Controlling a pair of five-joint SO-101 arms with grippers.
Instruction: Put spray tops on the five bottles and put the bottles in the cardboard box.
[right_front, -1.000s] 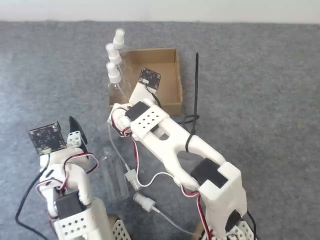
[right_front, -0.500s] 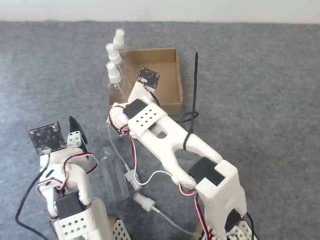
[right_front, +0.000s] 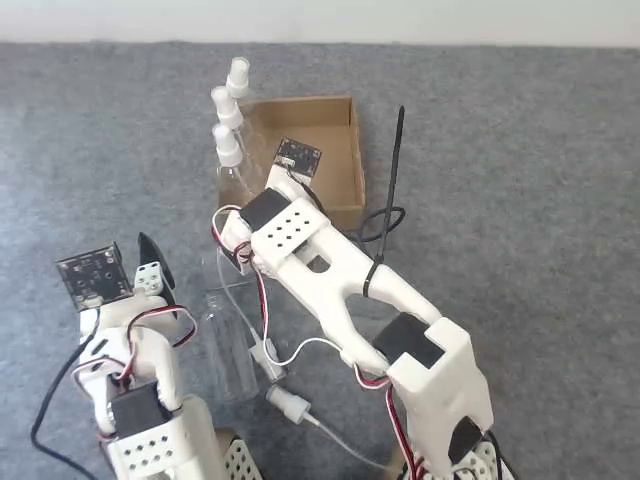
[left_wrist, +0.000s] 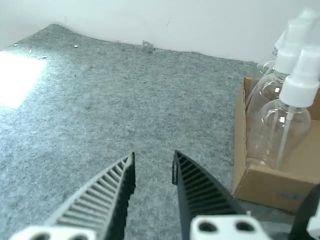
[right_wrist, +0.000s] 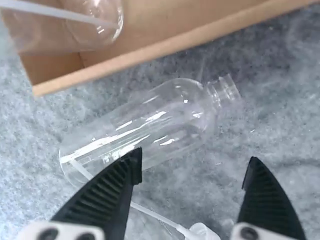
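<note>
We read the layout as a job part done. 3 clear plastic bottles with white spray tops (left_wrist: 272, 125) stand upright together along one side of the open brown cardboard box (right_front: 356, 160), which leaves bare floor beside them for the other 2. A clear plastic bottle without a top (right_wrist: 145, 125) lies on its side on the grey felt tabletop (right_front: 520, 250), near the box's outer wall, with its open neck free to take a top. A loose white spray top with a thin dip tube (right_front: 288, 402) lies on the felt close to the arms' bases, where we judge either arm could reach it. From above, a clear bottle lying between the 2 arms (right_front: 228, 345) also shows. We cannot tell whether it is the same one.

The right pincer (right_wrist: 185, 195) hangs over the topless bottle with its black ribbed fingers spread wide. 1 finger is over the bottle's base end and the other stands well off to the side, past the neck. It grasps nothing, and we cannot tell whether the nearer finger touches the plastic. We judge that the wide spread suits taking the bottle across its body.

The left pincer (left_wrist: 153, 160) is held well above bare felt, apart from the box and facing it. Its fingers are parted by a narrow gap, released, with nothing between them. We judge it is parked clear of the other arm.
</note>
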